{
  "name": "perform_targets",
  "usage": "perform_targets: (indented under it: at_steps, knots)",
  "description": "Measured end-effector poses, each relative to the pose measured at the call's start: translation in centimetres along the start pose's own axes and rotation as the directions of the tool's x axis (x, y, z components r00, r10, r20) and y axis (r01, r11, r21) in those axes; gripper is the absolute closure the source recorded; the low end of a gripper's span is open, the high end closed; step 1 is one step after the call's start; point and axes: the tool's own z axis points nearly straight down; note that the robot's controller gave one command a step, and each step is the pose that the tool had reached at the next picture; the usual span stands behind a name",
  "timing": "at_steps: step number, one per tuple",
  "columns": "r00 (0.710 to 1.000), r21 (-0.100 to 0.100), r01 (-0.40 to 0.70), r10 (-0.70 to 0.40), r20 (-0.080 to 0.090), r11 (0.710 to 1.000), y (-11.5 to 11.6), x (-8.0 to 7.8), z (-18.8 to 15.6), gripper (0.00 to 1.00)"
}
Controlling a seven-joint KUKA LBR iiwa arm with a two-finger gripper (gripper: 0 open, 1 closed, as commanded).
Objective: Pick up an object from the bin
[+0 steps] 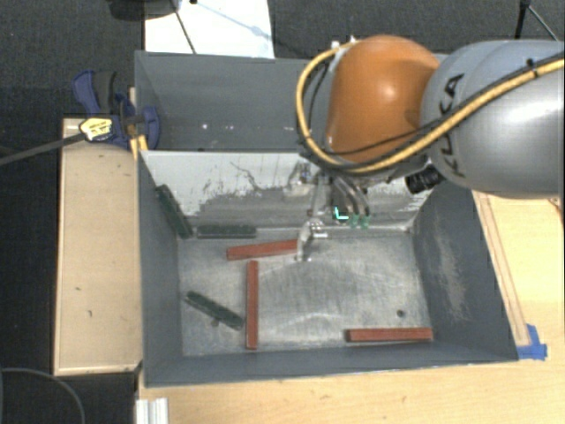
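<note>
Camera view is showing the gripper (306, 237) hanging at the end of a flat red-brown stick (256, 252), which is stretching leftward from the gripper. That end is probably being favoured because it is lying clear of the other sticks (252, 303). How open the gripper is, I cannot tell.

I read the bin (459, 263) as bare grey metal. Its walls were matt, and its floor was scuffed and scratched to a paler, brushed-looking sheen, most heavily along the far wall. The reddish-brown sticks (252, 305) looked matt and smooth, like painted wood or plastic; I could not tell which. The dark green sticks (214, 310) had the same dull finish. The gripper (307, 247) looked like bright bare metal with small glints. Above it, the orange cover (380, 91) was smooth and glossy like plastic, and the arm casing (508, 126) was smooth silver-grey with a soft sheen.
</note>
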Motion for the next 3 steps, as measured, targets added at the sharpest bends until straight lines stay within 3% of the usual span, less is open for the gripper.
perform_targets:
  at_steps: [1, 2, 3]
  knots:
    - [1.000, -0.001, -0.003, 0.003, 0.008, 1.000, -0.1, -0.2, -0.4, 0.00]
    - [1.000, -0.002, -0.028, 0.028, 0.014, 1.000, -0.8, -0.1, 4.1, 0.00]
    - [1.000, -0.003, -0.022, 0.022, 0.015, 1.000, 0.3, -1.0, 14.7, 1.00]
